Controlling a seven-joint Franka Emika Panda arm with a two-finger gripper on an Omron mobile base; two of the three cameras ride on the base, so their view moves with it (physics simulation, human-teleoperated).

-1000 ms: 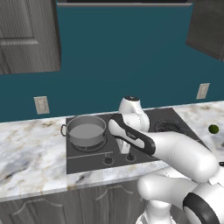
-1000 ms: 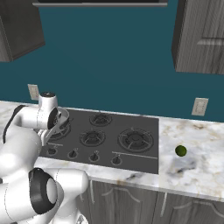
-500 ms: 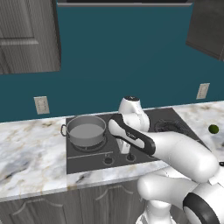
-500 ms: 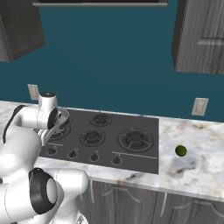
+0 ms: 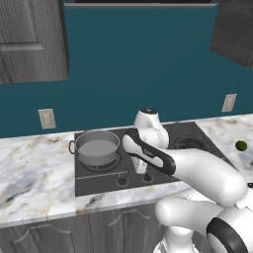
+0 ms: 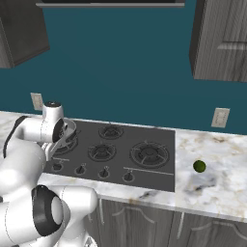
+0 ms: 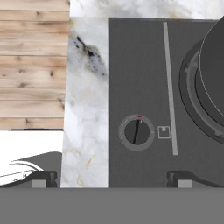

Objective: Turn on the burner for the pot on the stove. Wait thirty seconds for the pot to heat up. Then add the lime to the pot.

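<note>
**A:** Over the near left corner of the stove (image 5: 148,163) you have the hand (image 7: 111,177), pointing straight down. In the hand view its two fingertips (image 7: 43,178) stand spread as wide as they go, one just beyond the marble surface (image 7: 85,109) at the stove's edge, the other over the dark cooktop. Nothing sits between them and they touch nothing.

**B:** What lies under it?

**A:** You are looking down on a small black knob (image 7: 136,131) with a grey ring around it, just ahead of the gap between the fingertips. Beside it is a little square mark and a pale line printed on the cooktop. At that view's right edge you can see part of the pot's wall and the burner (image 7: 192,96) ring it stands on.

**B:** And the task's things?

**A:** Your pot (image 5: 97,147) stands on the far left burner of the stove, upright, its pale inside showing, just left of the arm's wrist in the left base view. The lime (image 6: 199,166) rests on the marble surface well to the right of the stove, apart from everything else. The row of knobs (image 6: 103,173) runs along the stove's near edge.

**B:** Anything different from half a second or a second ago?

**A:** No. Your arm, the pot and the lime sit in the same places in both base views, and the hand is just as wide open as it was.
</note>
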